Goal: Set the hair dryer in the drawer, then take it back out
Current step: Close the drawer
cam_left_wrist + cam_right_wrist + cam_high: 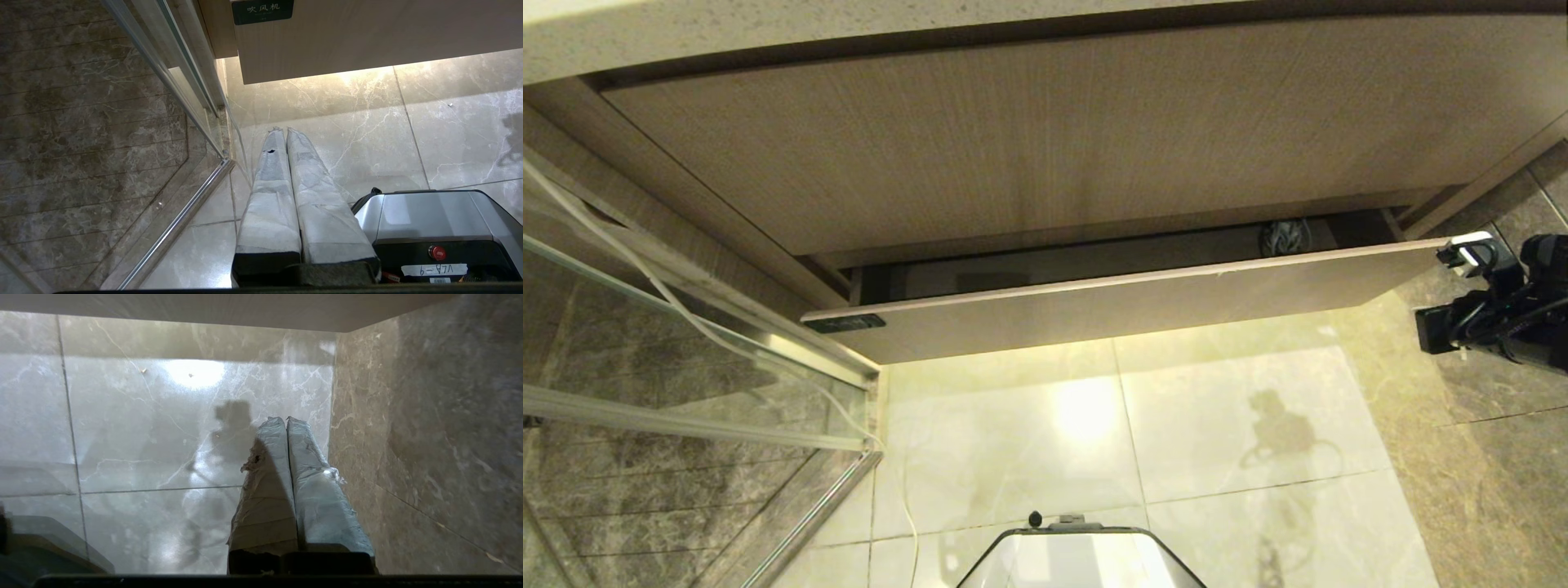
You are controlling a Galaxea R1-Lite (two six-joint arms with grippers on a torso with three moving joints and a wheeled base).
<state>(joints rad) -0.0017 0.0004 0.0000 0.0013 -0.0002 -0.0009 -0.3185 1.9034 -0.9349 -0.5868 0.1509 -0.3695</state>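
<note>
Drawer stood slightly open, with the dryer inside.

Through the narrow gap behind the drawer front, a coiled grey cord showed near the drawer's right end. A dark label sat at the front's left corner. The right gripper hung beside the drawer's right end, above the floor, its wrapped fingers pressed together and holding nothing. The left gripper was low near the glass partition and the robot base, fingers likewise closed and empty.
</note>
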